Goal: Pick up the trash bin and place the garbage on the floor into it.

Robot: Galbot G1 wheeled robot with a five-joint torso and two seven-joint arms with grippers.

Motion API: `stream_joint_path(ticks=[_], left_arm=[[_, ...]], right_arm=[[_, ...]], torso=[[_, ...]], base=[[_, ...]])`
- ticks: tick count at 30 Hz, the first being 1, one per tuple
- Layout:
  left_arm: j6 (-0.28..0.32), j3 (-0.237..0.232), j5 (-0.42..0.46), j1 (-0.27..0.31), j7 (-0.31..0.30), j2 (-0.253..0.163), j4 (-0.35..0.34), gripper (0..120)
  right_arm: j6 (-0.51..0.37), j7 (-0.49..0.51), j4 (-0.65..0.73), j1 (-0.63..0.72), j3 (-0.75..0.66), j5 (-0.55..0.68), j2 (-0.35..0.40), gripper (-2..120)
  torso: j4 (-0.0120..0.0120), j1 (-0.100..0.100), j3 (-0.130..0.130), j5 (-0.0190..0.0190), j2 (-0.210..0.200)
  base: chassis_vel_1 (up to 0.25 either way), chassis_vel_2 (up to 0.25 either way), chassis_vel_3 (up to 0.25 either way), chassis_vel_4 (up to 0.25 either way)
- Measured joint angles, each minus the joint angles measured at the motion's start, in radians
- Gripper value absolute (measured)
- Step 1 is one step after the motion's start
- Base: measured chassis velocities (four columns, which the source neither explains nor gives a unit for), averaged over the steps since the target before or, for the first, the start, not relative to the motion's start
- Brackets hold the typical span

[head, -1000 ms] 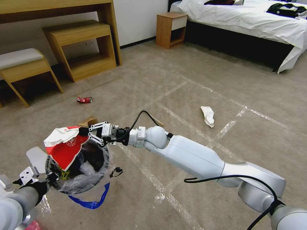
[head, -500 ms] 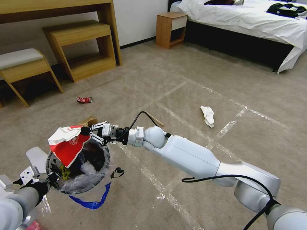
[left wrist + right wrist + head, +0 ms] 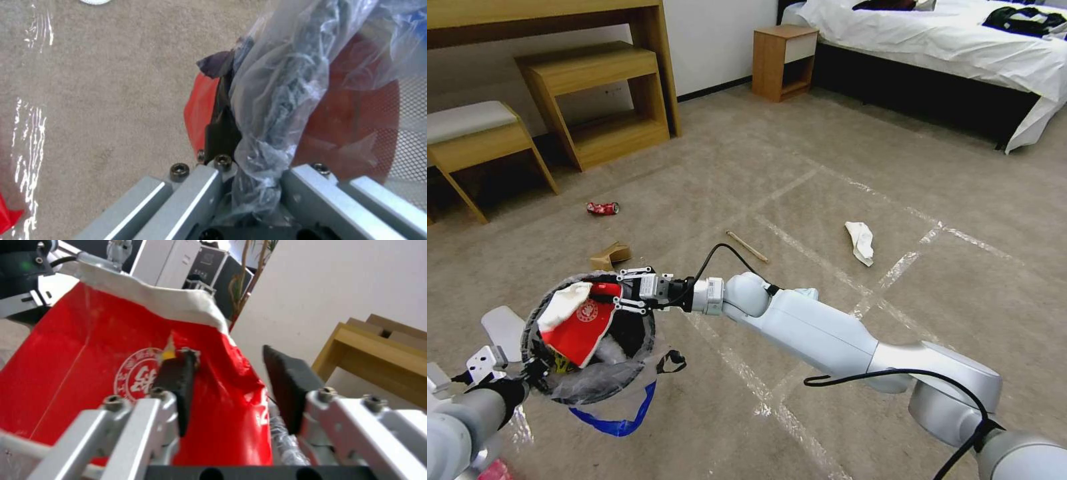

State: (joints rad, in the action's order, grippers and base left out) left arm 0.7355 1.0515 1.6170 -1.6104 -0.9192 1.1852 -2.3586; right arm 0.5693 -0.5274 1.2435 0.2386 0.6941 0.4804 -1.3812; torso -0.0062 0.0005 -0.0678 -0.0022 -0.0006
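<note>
The right end effector [image 3: 616,297], fingers apart, rests over the bin [image 3: 639,330] with a red wrapper [image 3: 579,327] between them. The left end effector [image 3: 534,373], at the bin's 7 o'clock, clamps its bag [image 3: 271,133].

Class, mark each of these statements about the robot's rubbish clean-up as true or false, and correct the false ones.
1. The right gripper is open beside a red wrapper over the bin. True.
2. The left gripper pinches the bin's plastic liner. True.
3. The crushed can is inside the bin. False: it lies on the carpet.
4. The white tissue lies on the bed. False: it is on the carpet.
</note>
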Motion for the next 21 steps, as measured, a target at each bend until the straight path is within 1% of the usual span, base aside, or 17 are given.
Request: stream_joint_path(ticks=[1, 2, 3, 6, 7, 9, 10, 12, 14, 15, 16, 21], left_arm=[[0.000, -0.001, 0.000, 0.001, 0.000, 0.001, 0.000, 0], [0.000, -0.001, 0.000, 0.001, 0.000, 0.001, 0.000, 0], [0.000, -0.002, 0.000, 0.001, 0.000, 0.002, 0.000, 0], [0.000, -0.005, -0.001, 0.002, -0.001, 0.003, 0.001, 0], [0.000, -0.005, -0.001, 0.002, -0.001, 0.003, 0.001, 0], [0.000, -0.005, -0.002, 0.002, -0.001, 0.004, 0.001, 0], [0.000, -0.005, -0.002, 0.002, -0.001, 0.004, 0.001, 0], [0.000, -0.004, -0.002, 0.000, -0.001, 0.004, -0.001, 0], [0.000, -0.004, -0.002, 0.000, -0.001, 0.004, -0.002, 0], [0.000, -0.003, -0.002, -0.001, -0.001, 0.003, -0.002, 0], [0.000, -0.002, -0.001, -0.001, -0.001, 0.003, -0.004, 0], [0.000, 0.000, -0.001, -0.004, -0.002, 0.003, -0.007, 0]], right_arm=[[0.000, -0.002, -0.001, 0.002, 0.000, 0.000, 0.001, 51], [0.000, -0.002, -0.001, 0.002, 0.000, 0.000, 0.001, 51], [0.000, -0.005, -0.003, 0.003, 0.000, -0.001, 0.001, 54], [0.000, -0.016, -0.006, 0.003, -0.002, -0.003, 0.003, 71], [0.000, -0.016, -0.006, 0.003, -0.002, -0.003, 0.003, 71], [0.000, -0.022, -0.007, 0.003, -0.004, -0.006, 0.004, 79], [0.000, -0.022, -0.007, 0.003, -0.004, -0.006, 0.004, 79], [0.000, -0.024, -0.008, 0.003, -0.004, -0.007, 0.004, 89], [0.000, -0.024, -0.008, 0.003, -0.004, -0.007, 0.004, 90], [0.000, -0.024, -0.008, 0.003, -0.004, -0.007, 0.004, 96], [0.000, -0.024, -0.008, 0.003, -0.004, -0.007, 0.004, 99], [0.000, -0.024, -0.008, 0.002, -0.003, -0.008, 0.002, 100]], torso=[[0.0000, 0.000, 0.000, -0.0001, 0.000], [0.0000, 0.000, 0.000, -0.0001, 0.000], [0.0000, 0.000, 0.000, 0.0000, 0.000], [0.0000, 0.000, 0.000, 0.0000, 0.000], [0.0000, 0.000, 0.000, 0.0000, 0.000], [0.0000, 0.000, 0.000, 0.0000, 0.000], [0.0000, 0.000, 0.000, 0.0000, 0.000], [0.0000, 0.000, 0.000, 0.0000, 0.000], [0.0000, 0.000, 0.000, -0.0001, 0.000], [0.0000, 0.000, 0.000, 0.0000, 0.000], [0.0000, 0.000, 0.000, 0.0000, 0.000], [0.0000, 0.000, 0.000, 0.0000, 0.000]], base=[[0.000, 0.000, 0.000, 0.000], [0.000, 0.000, 0.000, 0.000], [0.000, 0.000, 0.000, 0.000], [0.000, 0.000, 0.000, 0.000], [0.000, 0.000, 0.000, 0.000], [0.000, 0.000, 0.000, 0.000], [0.000, 0.000, 0.000, 0.000], [0.000, 0.000, 0.000, 0.000], [0.000, 0.000, 0.000, 0.000], [0.000, 0.000, 0.000, 0.000], [0.000, 0.000, 0.000, 0.000], [0.000, 0.000, 0.000, 0.000]])
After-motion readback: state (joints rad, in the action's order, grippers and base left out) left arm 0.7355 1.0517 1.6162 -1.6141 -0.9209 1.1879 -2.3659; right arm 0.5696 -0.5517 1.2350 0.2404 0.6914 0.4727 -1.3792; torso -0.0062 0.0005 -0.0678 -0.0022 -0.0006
